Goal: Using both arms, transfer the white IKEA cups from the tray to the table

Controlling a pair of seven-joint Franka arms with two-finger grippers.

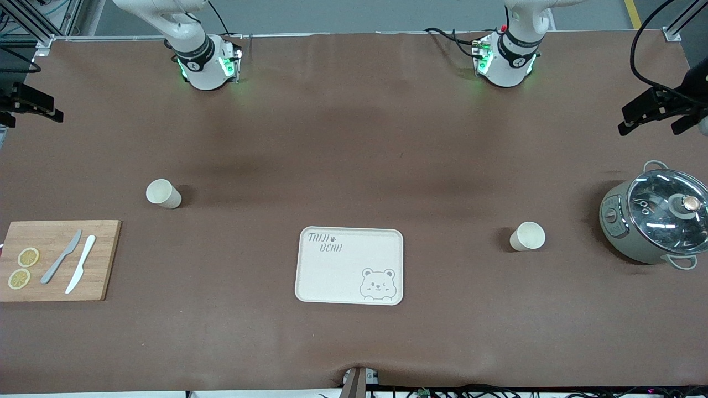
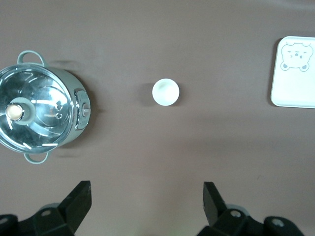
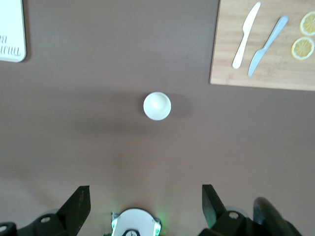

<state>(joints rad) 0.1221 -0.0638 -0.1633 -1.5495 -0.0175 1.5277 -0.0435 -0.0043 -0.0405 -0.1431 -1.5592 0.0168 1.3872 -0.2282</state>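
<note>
1. A brown cloth-covered table (image 1: 354, 138) carries two small cream-white tapered tumblers without handles, both standing upright and mouth up.
2. One white cup (image 1: 163, 193) (also (image 3: 157, 105)) stands toward the right arm's end of the table, just beside a pale bamboo cutting board (image 1: 55, 260) and farther from the front camera than it.
3. The other white cup (image 1: 527, 236) (also (image 2: 166, 92)) stands toward the left arm's end, between a cream rectangular tray printed with a bear (image 1: 350, 265) and a grey-green pot with a glass lid (image 1: 652, 218), apart from both.
4. The tray sits mid-table, nearer the front camera than either cup, and nothing lies on it.
5. On the cutting board lie a grey knife (image 1: 61, 257), a white knife (image 1: 81, 263) and two lemon slices (image 1: 23, 267) (the slices sit at the board's outer end).
6. The right gripper (image 3: 142, 206) hangs high over bare cloth near its own arm's base, its two black fingers (image 3: 78, 206) spread wide apart and holding nothing; its cup lies well clear of them.
7. The left gripper (image 2: 145, 204) hangs likewise high over bare cloth, fingers (image 2: 78, 201) spread wide and empty, with its cup, the pot and a corner of the tray all below it.
8. In the front view the two white arm bases (image 1: 207, 63) show (the grippers are at the side edges of the frame).
</note>
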